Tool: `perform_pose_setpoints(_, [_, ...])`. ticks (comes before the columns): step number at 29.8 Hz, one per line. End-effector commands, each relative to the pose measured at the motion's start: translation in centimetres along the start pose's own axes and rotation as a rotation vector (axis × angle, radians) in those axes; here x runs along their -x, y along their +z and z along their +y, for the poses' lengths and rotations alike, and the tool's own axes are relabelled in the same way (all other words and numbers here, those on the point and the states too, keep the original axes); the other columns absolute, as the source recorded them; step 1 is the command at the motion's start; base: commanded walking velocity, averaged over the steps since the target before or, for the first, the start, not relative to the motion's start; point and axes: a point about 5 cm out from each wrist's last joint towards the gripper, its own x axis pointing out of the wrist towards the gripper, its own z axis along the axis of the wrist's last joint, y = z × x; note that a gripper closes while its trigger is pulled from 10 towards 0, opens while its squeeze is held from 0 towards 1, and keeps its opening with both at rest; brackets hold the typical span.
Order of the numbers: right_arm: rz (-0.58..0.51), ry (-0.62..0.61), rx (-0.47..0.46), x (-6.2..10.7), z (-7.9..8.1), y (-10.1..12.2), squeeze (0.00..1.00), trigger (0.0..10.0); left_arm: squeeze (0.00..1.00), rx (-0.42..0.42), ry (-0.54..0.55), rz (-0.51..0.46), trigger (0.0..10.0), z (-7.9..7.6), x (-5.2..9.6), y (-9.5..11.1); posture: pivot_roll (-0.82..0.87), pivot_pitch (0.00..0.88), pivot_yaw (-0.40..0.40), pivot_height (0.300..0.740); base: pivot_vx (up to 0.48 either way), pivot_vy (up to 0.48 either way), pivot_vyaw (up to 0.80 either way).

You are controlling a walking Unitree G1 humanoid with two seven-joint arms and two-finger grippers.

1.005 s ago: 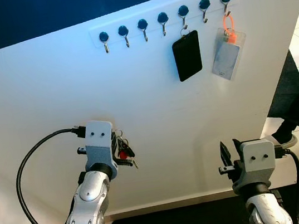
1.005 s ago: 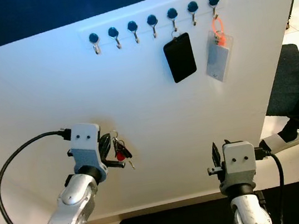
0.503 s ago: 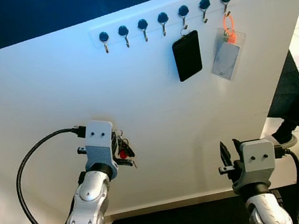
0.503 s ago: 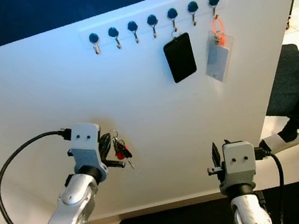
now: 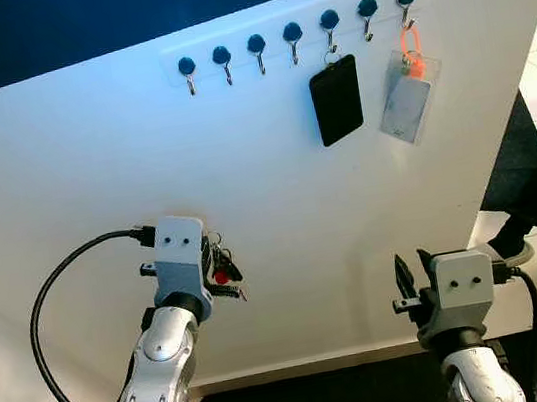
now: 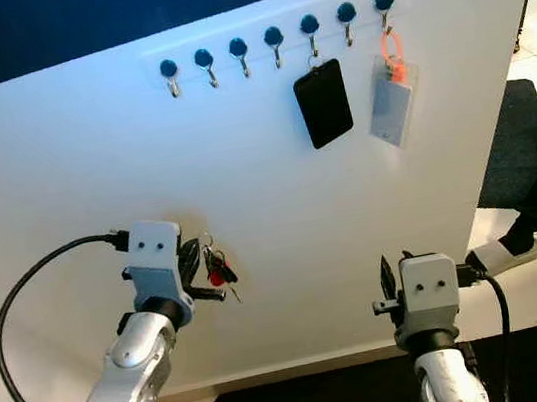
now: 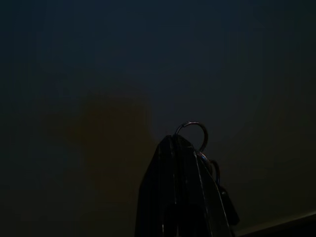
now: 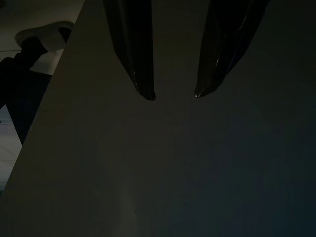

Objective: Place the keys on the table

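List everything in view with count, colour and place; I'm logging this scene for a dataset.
Keys: one bunch, silver with a red tag, in the left gripper, in front of the white panel.
Hooks: seven, blue-capped, in a row along the panel's top.
Black card holder: one, hanging from the fifth hook.
Clear badge: one, orange loop, hanging from the seventh hook.
White panel: one, facing the robot.
Person's leg and shoe: one, dark trousers, beyond the panel's right edge.
Left gripper: shut on the keys.
Right gripper: open, low right.
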Motion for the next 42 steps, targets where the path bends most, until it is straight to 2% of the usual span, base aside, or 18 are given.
perform_pose_setpoints(1, [0.033,0.014,-0.004,0.18,0.39,-0.59,0.00,10.0,0.00,-0.011,0.012,0.005,10.0,0.33,0.23,-0.33,-0.04,0.211,0.158,0.740,0.000,0.000,0.00])
perform_pose_setpoints(42, [0.035,0.017,-0.007,0.11,0.60,-0.66,0.00,10.0,0.00,-0.009,0.009,0.003,10.0,0.20,0.07,-0.26,-0.04,0.210,0.160,0.740,0.000,0.000,0.00])
